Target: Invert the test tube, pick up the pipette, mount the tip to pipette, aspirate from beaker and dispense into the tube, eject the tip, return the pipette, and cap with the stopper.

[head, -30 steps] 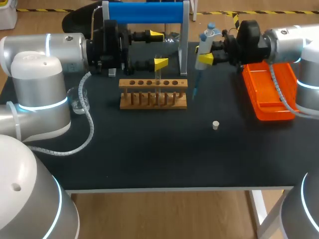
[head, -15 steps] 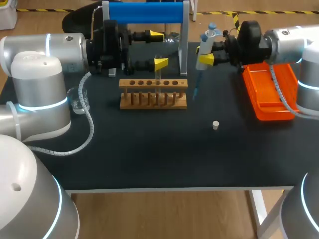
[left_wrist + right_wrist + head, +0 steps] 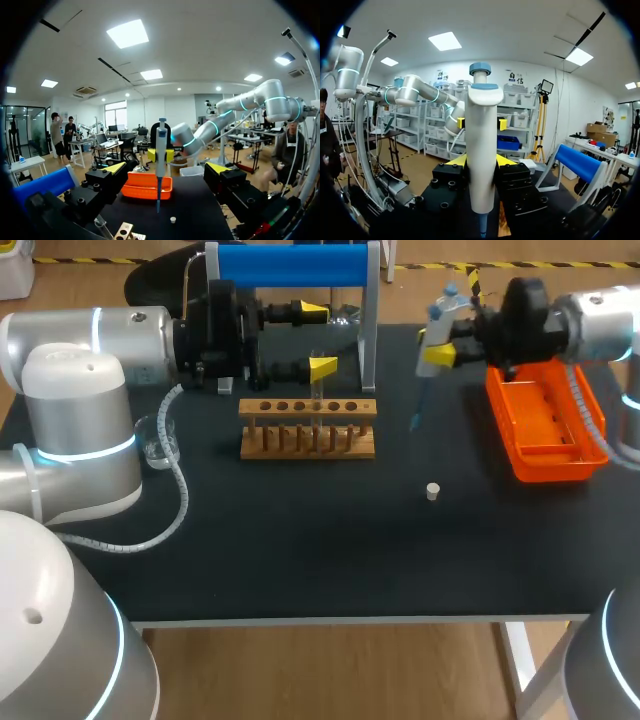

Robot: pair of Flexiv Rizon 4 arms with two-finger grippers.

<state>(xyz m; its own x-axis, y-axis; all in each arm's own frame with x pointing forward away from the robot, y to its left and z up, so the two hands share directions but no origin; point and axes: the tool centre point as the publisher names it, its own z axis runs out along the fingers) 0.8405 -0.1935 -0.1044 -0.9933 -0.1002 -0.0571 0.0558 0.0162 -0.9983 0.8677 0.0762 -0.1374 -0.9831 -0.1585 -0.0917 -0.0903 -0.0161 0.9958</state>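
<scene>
In the upper right of the head view, the pipette (image 3: 441, 335) is held upright, clamped between the yellow fingers of the right gripper (image 3: 437, 350) just left of the orange tray (image 3: 545, 430). Its lower end hangs clear above the black table (image 3: 330, 550).

The left gripper (image 3: 317, 338) is spread wide at upper centre with nothing gripped. Its lower finger lies close by the test tube (image 3: 317, 390) standing in the wooden rack (image 3: 308, 430) — contact cannot be judged.

The stopper (image 3: 433, 491) lies alone on open surface at centre right.

The beaker (image 3: 158, 440), at the left, is partly hidden — a coiled cable (image 3: 178, 475) crosses it.
</scene>
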